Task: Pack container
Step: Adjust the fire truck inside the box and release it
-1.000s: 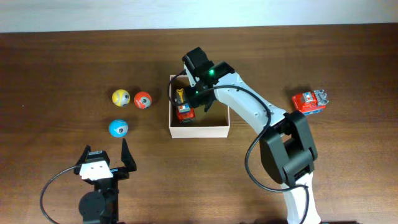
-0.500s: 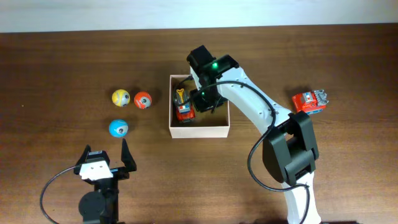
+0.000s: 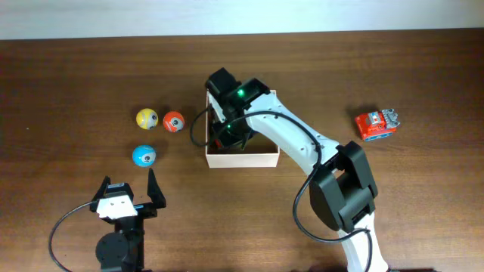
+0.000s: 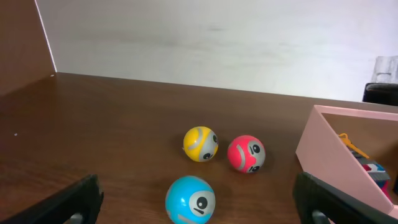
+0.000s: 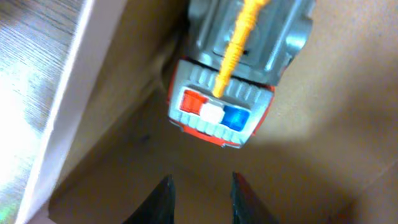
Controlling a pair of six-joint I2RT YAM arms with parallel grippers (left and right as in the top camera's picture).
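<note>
On the dark brown wooden worktop [image 3: 60,83], the left end effector [image 3: 128,187] sits near the front edge, on the left side. Its two fingers are spread as wide as they go and there is nothing between them. A little way behind it, toward the back edge, lie three small balls with faces on them. The blue ball [image 3: 144,156] is the nearest to the left end effector. The yellow ball [image 3: 147,119] and the red ball [image 3: 174,122] lie side by side behind it, close together. The container [image 3: 242,158], a small square white box with a tan inside, rests near the middle of the worktop, just right of the red ball. The right end effector [image 3: 227,136] is down inside the container, over its left half. Its fingers [image 5: 160,200] have only a small gap between them and they hold nothing. Just past the fingertips, a toy truck [image 5: 224,81] lies on the container's floor, close to the left wall. It is grey and red, with a yellow stick on top and red, white and blue lights. Far off toward the right edge, a red toy car [image 3: 377,124] stands alone.
</note>
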